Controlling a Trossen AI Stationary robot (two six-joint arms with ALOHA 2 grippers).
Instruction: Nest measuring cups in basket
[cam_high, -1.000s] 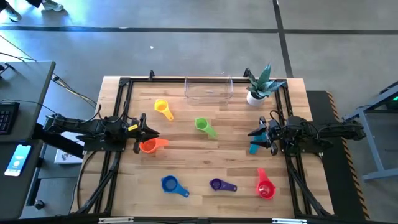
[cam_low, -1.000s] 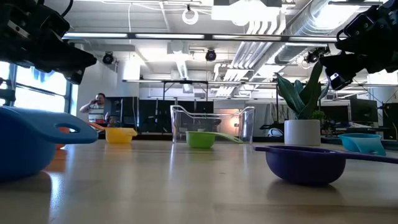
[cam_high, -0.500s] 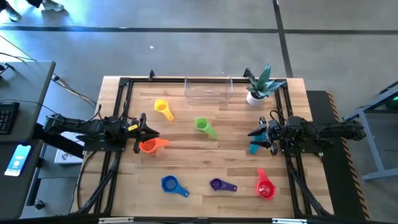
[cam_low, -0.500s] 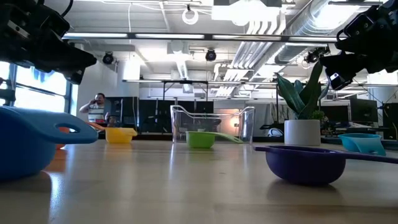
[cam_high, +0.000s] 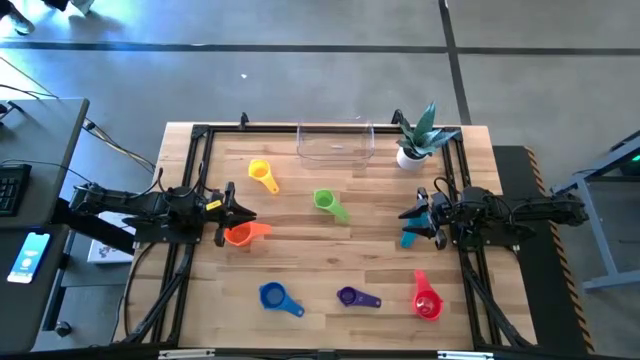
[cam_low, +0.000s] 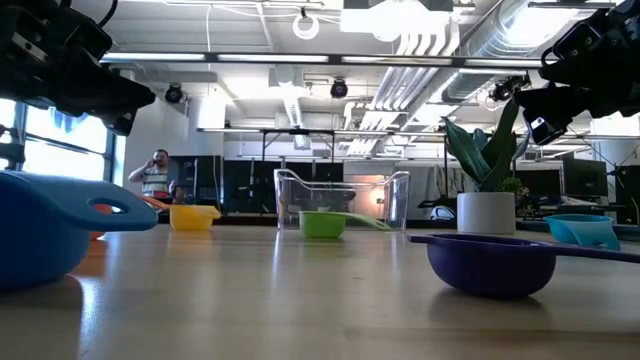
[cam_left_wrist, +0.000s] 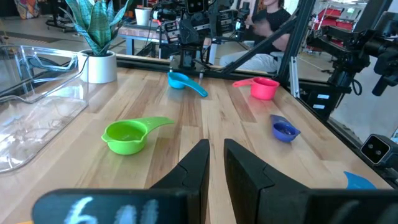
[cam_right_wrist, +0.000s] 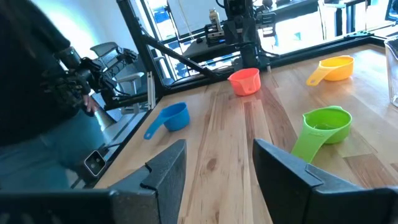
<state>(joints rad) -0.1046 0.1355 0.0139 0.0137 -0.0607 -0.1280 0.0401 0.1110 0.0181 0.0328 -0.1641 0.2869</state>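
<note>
Several measuring cups lie apart on the wooden table, each resting on its base: yellow (cam_high: 262, 175), green (cam_high: 328, 203), orange (cam_high: 243, 234), blue (cam_high: 275, 297), purple (cam_high: 352, 297), red (cam_high: 427, 300) and light blue (cam_high: 408, 238). The clear basket (cam_high: 300, 142) stands at the far edge with nothing in it. My left gripper (cam_high: 247, 212) hovers level at the left side, just above the orange cup, its fingers (cam_left_wrist: 198, 163) a narrow gap apart. My right gripper (cam_high: 405, 217) hovers level at the right side above the light blue cup, its fingers (cam_right_wrist: 171, 163) partly open. Neither holds anything.
A small white pot with a green plant (cam_high: 415, 140) stands right of the basket at the far right corner. Black frame rails (cam_high: 196, 180) run along the table's edges. Bare wood lies in the table's middle (cam_high: 330, 250). A person (cam_low: 155, 175) stands in the room beyond.
</note>
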